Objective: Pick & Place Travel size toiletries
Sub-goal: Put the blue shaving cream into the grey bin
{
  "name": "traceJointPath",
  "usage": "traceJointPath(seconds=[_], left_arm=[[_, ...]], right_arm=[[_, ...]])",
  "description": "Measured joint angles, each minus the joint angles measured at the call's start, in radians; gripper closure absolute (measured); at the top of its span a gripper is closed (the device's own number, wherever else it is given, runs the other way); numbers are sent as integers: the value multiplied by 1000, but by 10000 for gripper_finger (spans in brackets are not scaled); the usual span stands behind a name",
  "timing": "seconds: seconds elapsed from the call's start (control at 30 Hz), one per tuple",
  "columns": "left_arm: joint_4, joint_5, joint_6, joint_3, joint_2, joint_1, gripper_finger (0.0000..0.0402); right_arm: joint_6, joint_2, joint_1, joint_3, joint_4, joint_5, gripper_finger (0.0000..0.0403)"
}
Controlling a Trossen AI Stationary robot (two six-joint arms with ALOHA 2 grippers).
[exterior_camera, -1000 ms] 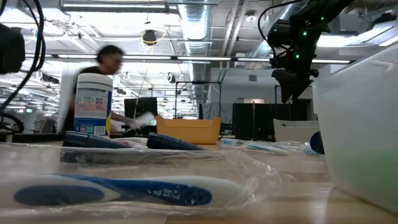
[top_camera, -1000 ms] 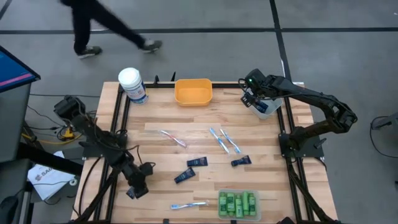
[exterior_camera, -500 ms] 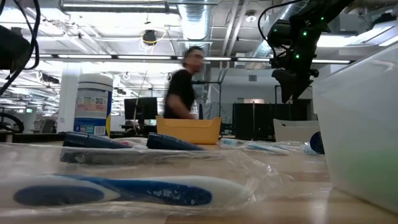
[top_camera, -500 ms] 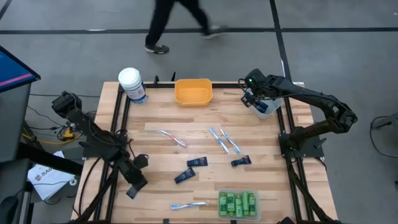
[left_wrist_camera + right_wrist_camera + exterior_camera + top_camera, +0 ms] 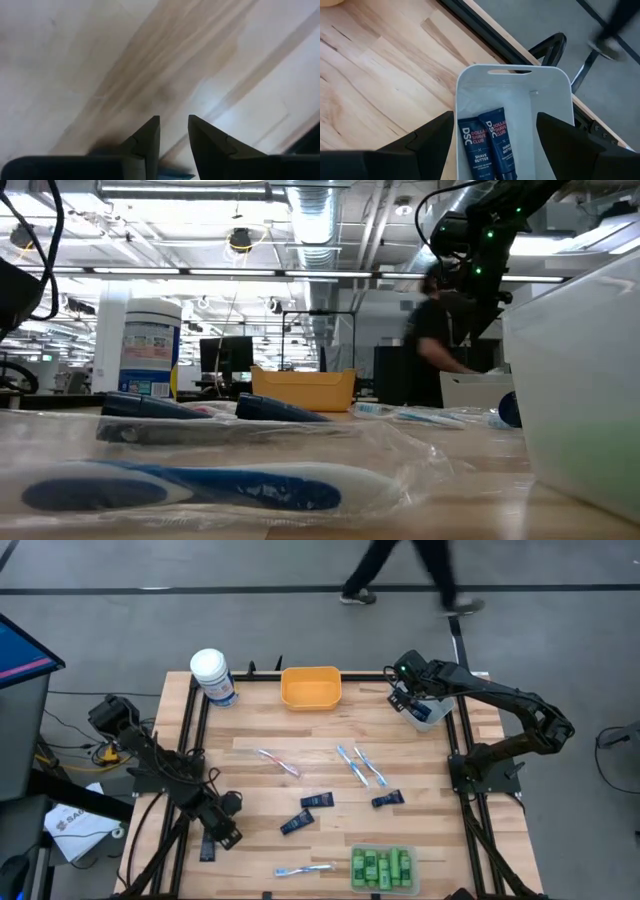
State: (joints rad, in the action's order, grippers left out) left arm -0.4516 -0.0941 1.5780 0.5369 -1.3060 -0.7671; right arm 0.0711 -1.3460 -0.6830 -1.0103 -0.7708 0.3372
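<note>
My left gripper (image 5: 218, 838) points down at the table's near left corner; its fingers (image 5: 150, 142) stand a narrow gap apart, and a dark navy tube (image 5: 208, 848) sticks out beside it. Other navy tubes (image 5: 318, 800) (image 5: 297, 823) (image 5: 387, 799) lie flat mid-table, with toothbrushes (image 5: 278, 762) (image 5: 360, 766) (image 5: 305, 869) around them. Green bottles (image 5: 380, 867) fill a clear bin at the near edge. My right gripper (image 5: 495, 150) hangs open above a white bin (image 5: 470, 75) at the far right, which holds two navy tubes (image 5: 487, 147). My left gripper comes at the navy tube from above, pointing steeply down. Only a blue sliver (image 5: 176, 175) shows far back between the fingers; the gripper itself hides which part it has. The tube's free end (image 5: 207, 854) juts toward the near left corner.
An orange bin (image 5: 311, 687) and a white-lidded canister (image 5: 212, 675) stand at the far edge. A wrapped toothbrush (image 5: 190, 485) lies close to the low camera. Black frame rails (image 5: 190, 740) run along the table's sides. A person walks past beyond the far edge.
My left arm has lifted a little and come back down at the near left corner, its wrist turning; the navy tube beside it has stayed in about the same spot. Beyond the table a person has walked from left to right.
</note>
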Motion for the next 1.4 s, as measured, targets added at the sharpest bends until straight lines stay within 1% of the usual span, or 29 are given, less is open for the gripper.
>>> traceJointPath(seconds=[0.07,0.13,0.23,0.3,0.37,0.47,0.57,0.63,0.7,0.77,0.87,1.0,1.1,1.17,1.27,1.4], left_arm=[[9,-3,0,0,7,5,304],[20,-20,-16,0,41,11,305],[15,-89,-32,0,123,17,314],[13,-134,-22,0,188,13,326],[3,-158,12,1,241,5,341],[-40,-158,87,1,288,-9,367],[-59,-148,159,1,292,-22,391],[-56,-126,163,1,282,-30,397],[-58,-122,165,0,267,-32,394],[-57,-155,164,0,257,-32,382],[-57,-215,153,0,252,-33,346],[-58,-221,165,0,252,-42,275],[-98,-213,220,0,239,-47,222],[-130,-210,254,0,222,-47,194],[-145,-199,292,0,186,-47,165],[-122,-145,343,0,129,-47,149]], right_arm=[[0,0,0,0,-1,0,127],[-3,0,0,0,2,0,127],[-3,0,0,0,1,0,127],[-3,0,0,0,1,0,127],[-3,0,0,0,2,0,127],[-2,0,0,0,2,0,127],[-2,0,0,0,7,0,127],[-2,0,0,0,12,0,127],[-2,0,0,0,11,0,127],[-2,0,0,0,9,0,127],[-2,0,0,0,9,0,127],[-2,0,0,0,12,0,127],[-1,0,0,0,13,0,127],[-1,0,0,0,13,0,127],[-1,0,0,0,19,0,127],[-1,0,0,0,18,0,127]])
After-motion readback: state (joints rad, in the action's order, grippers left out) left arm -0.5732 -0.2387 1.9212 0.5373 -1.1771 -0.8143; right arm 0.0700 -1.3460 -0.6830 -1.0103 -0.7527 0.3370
